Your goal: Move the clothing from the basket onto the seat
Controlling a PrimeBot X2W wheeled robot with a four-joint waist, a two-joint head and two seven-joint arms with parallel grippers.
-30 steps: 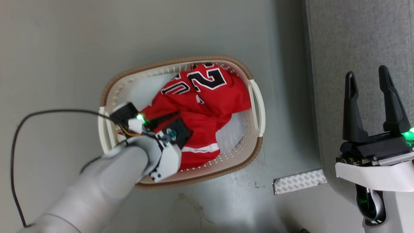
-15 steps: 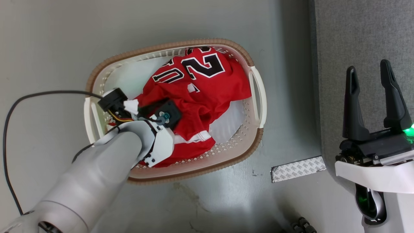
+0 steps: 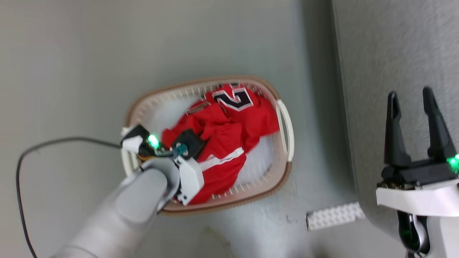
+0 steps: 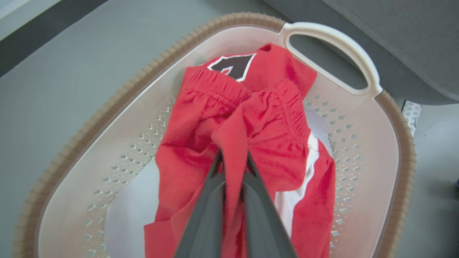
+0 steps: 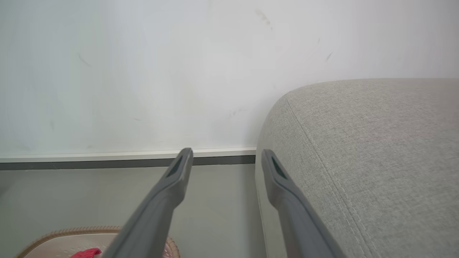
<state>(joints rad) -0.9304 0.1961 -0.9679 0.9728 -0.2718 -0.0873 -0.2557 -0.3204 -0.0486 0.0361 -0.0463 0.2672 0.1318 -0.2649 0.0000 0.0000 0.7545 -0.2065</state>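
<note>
Pinching a fold of the red clothing (image 4: 272, 125), the left end effector (image 4: 233, 154) is clenched on it inside the basket (image 4: 107, 104), one dark finger on each side of the cloth. The garments lie heaped from the basket's middle toward its handle end nearest the seat (image 3: 394, 46); a black white-edged numeral (image 3: 233, 100) shows at that end, and a broad white stripe (image 4: 294, 200) runs down one garment. The basket stands on the grey floor (image 3: 89, 53) just beside the seat. The right end effector (image 3: 410, 95) is released, fingers spread and empty, by the seat's rounded edge.
</note>
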